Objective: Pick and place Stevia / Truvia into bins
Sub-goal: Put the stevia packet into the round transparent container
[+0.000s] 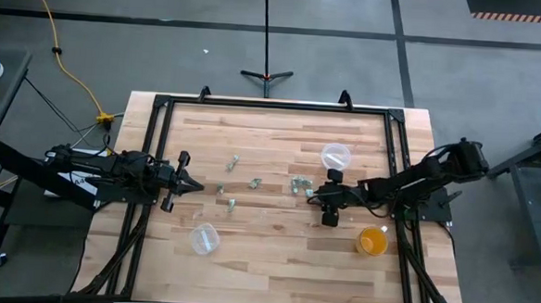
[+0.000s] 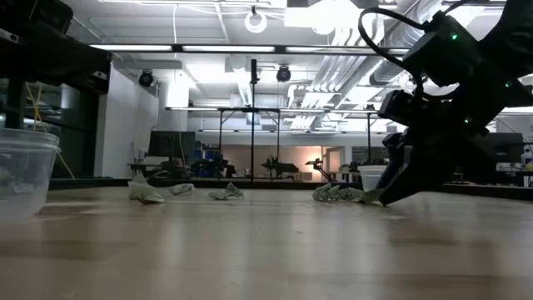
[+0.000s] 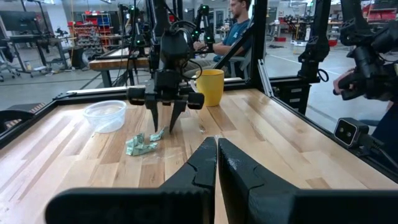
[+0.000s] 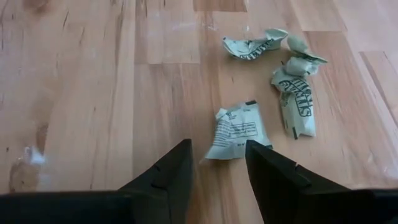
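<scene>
1. Sweetener packets [image 1: 298, 184] lie in a small crumpled cluster on the right half of the wooden table [image 1: 265, 263], with more packets [image 1: 232, 163] scattered loosely toward the middle.

2. Right gripper [image 4: 216, 163] is down at the table beside that cluster, fingers parted, tips straddling the near edge of one flat green-and-white packet [image 4: 239, 130]; nothing is grasped yet.

3. Left gripper [image 1: 194, 186] waits on the left side of the table, pointing toward the centre, fingers slightly parted and empty, apart from the scattered packets.

4. Two clear bins stand ready: one cup [image 1: 335, 156] at the far right, near the working gripper, and another [image 1: 205, 239] at the near left. An orange cup [image 1: 372, 240] sits near the right edge.

5. By the look of it, the step in hand is the pick. The approach seems complete and the fingers are lined up on the single packet.

6. Next move calls for closing on that thin packet without sliding it away or catching its crumpled neighbours [image 4: 292, 93], then a lift and a short carry to the far-right clear cup.

7. Beyond the table, a seated person [image 3: 239, 25] is at a workbench.
</scene>
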`<action>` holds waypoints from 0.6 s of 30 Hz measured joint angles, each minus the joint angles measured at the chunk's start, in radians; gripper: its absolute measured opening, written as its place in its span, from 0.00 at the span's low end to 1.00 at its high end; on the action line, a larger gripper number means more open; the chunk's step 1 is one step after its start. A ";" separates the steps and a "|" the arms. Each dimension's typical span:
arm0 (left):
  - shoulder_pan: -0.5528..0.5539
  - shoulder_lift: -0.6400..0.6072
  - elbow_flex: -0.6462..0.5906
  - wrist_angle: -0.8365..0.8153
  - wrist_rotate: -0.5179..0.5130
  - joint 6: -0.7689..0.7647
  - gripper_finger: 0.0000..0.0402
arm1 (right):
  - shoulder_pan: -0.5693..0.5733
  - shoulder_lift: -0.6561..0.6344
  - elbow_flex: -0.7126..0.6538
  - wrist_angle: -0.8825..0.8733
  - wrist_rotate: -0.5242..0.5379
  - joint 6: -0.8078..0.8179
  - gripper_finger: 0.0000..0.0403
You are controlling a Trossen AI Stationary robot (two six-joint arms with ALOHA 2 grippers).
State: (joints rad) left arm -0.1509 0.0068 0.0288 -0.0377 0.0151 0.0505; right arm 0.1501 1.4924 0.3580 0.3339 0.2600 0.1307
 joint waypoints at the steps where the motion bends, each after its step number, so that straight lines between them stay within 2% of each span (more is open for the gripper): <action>1: 0.000 0.000 0.000 0.000 0.000 0.000 0.13 | 0.000 0.000 0.000 0.005 0.001 0.000 0.35; 6: 0.000 0.000 0.000 0.000 0.000 0.000 0.13 | 0.000 0.000 0.000 0.029 0.028 0.000 0.35; 10: 0.000 0.000 0.000 0.000 0.000 0.000 0.13 | 0.000 -0.001 0.000 0.029 0.022 0.000 0.31; 14: 0.000 0.000 0.000 0.000 0.000 0.000 0.13 | 0.000 -0.001 0.000 0.029 0.019 0.000 0.23; 18: 0.000 0.000 0.000 0.000 0.000 0.000 0.13 | 0.000 -0.001 0.000 0.029 0.019 0.000 0.11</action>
State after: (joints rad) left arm -0.1509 0.0071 0.0288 -0.0380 0.0151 0.0505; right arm 0.1501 1.4914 0.3576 0.3634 0.2793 0.1311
